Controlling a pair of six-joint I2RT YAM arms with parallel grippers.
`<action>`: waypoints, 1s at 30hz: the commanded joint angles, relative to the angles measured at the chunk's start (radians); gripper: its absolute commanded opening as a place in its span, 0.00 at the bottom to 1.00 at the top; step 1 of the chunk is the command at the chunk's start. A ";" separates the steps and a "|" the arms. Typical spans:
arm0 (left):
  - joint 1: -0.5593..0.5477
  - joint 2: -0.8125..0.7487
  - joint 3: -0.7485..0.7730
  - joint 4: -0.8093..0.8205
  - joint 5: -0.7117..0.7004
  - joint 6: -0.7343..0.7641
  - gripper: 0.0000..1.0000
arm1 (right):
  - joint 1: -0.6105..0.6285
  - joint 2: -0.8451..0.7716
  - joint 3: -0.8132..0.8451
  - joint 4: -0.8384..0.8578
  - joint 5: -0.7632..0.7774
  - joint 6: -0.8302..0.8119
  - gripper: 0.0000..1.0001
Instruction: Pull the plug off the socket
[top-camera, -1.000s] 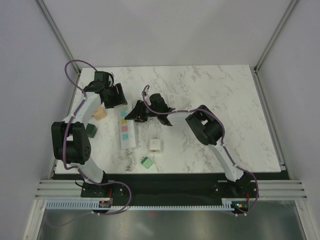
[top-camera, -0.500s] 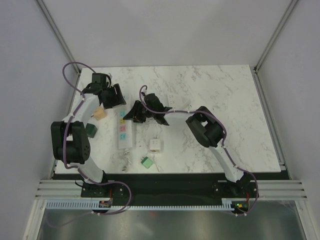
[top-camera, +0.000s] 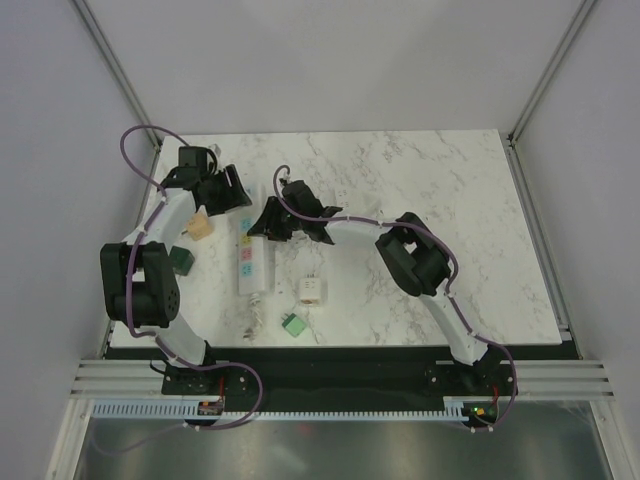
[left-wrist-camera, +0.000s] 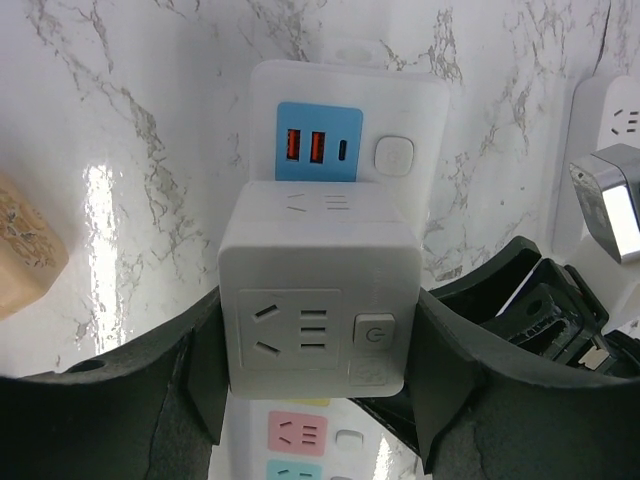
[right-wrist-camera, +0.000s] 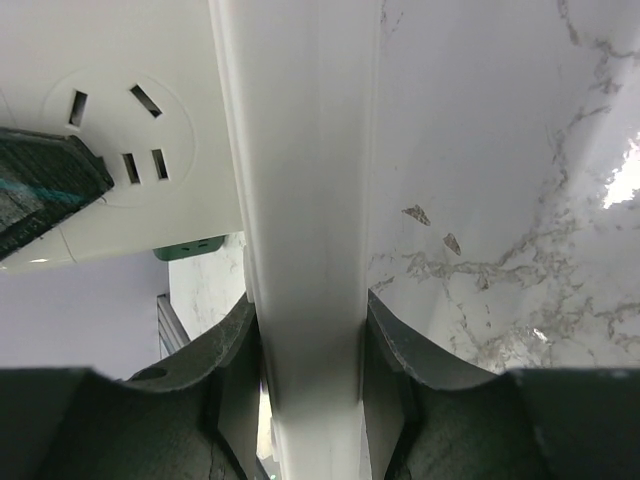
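The socket (top-camera: 250, 265) is a long white strip lying left of the table's centre. In the left wrist view I see its end with a blue USB panel (left-wrist-camera: 318, 143) and its pink outlet (left-wrist-camera: 297, 436). The plug (left-wrist-camera: 315, 300), a white cube adapter with a power button, sits over the strip's far end. My left gripper (left-wrist-camera: 320, 385) is shut on the cube's two sides; a yellow edge shows just under it. I cannot tell whether its pins are in the outlet. My right gripper (right-wrist-camera: 312, 390) is shut on the strip's narrow body (right-wrist-camera: 300, 200) near its middle.
A tan block (top-camera: 200, 227) and a dark green block (top-camera: 182, 260) lie left of the strip. A white cube adapter (top-camera: 312, 290) and a small green cube (top-camera: 293, 325) lie to its right. The strip's short cord (top-camera: 260, 318) trails toward the near edge.
Both grippers have shifted slightly away and to the left, and the strip's far end has swung a little left with them. Both grips look unchanged.
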 joint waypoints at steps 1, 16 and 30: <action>0.000 -0.073 0.013 -0.005 0.133 -0.098 0.02 | -0.034 0.100 0.014 -0.091 0.098 -0.024 0.00; 0.092 -0.053 -0.046 0.071 0.251 -0.175 0.02 | -0.063 0.108 -0.080 0.047 -0.009 0.098 0.00; 0.089 -0.134 -0.063 0.056 0.043 -0.134 0.02 | -0.034 0.077 0.043 -0.227 0.182 -0.105 0.00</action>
